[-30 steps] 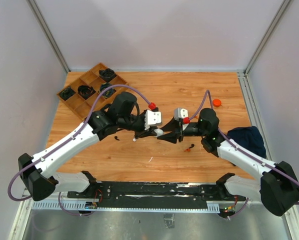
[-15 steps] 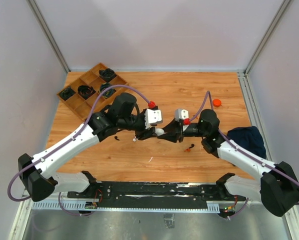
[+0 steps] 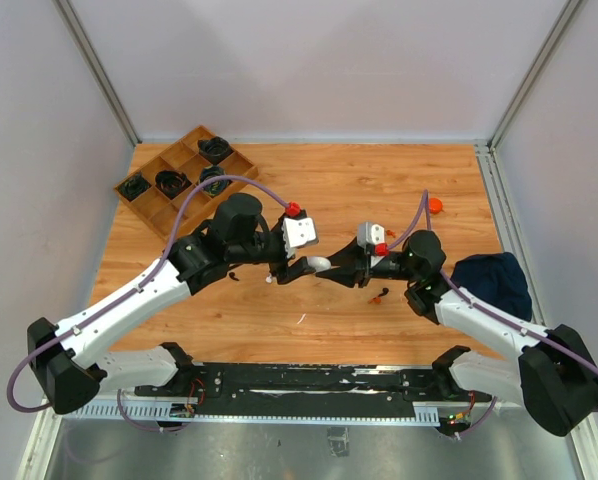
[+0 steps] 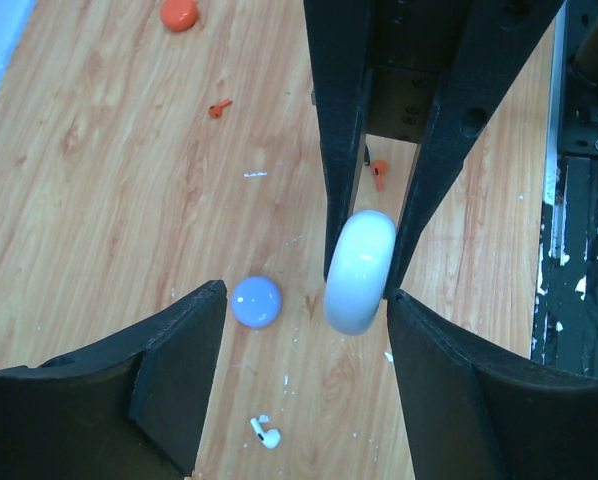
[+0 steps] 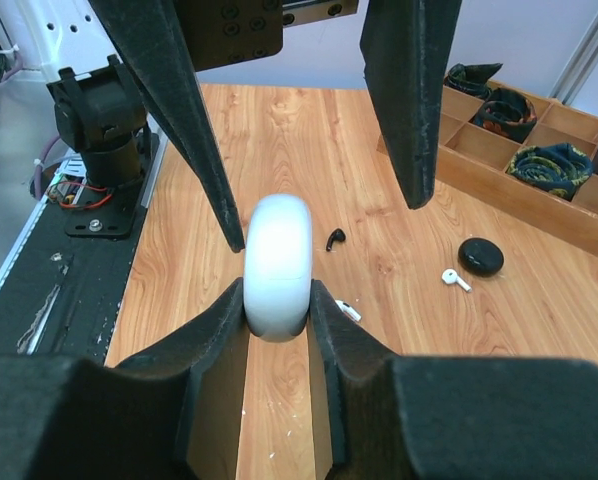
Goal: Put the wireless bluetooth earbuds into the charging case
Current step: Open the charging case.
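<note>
My right gripper is shut on a white round charging case, held on edge above the table and seen from above as the white case. My left gripper stands open in front of it, its fingers wide on either side and clear of the case. On the wood lie a white earbud, a black earbud, another white earbud and two red-orange earbuds.
A pale purple case, a black case and an orange case lie on the table. A wooden tray with rolled cloths stands at the back left. A dark blue cloth lies at the right edge.
My left gripper has opened off the white case and drawn back a little to the left. The right gripper closed tighter on the case and keeps hold of it.
</note>
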Available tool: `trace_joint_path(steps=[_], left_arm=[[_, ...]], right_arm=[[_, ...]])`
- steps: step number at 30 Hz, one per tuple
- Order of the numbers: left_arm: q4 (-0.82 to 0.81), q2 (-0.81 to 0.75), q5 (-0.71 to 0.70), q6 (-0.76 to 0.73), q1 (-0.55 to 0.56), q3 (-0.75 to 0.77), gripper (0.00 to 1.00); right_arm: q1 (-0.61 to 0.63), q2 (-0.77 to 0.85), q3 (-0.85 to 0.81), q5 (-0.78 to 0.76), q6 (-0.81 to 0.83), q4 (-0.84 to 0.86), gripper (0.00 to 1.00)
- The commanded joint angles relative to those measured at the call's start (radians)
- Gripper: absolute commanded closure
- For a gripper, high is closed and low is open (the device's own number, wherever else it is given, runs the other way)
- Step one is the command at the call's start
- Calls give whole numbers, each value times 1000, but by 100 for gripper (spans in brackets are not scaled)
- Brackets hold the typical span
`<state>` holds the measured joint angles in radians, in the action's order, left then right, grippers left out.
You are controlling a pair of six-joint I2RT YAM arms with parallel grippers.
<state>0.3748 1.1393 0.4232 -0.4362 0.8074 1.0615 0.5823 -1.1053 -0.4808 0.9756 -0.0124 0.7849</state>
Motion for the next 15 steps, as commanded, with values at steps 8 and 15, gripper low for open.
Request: trace_joint_path(steps=[8, 15], left_arm=[[-83, 16, -12, 37, 0, -8, 29], [-119, -6, -16, 68, -34, -9, 29]], right_arm=[[9, 13, 26, -17, -46, 120, 95], [9, 17, 27, -11, -43, 116, 96]])
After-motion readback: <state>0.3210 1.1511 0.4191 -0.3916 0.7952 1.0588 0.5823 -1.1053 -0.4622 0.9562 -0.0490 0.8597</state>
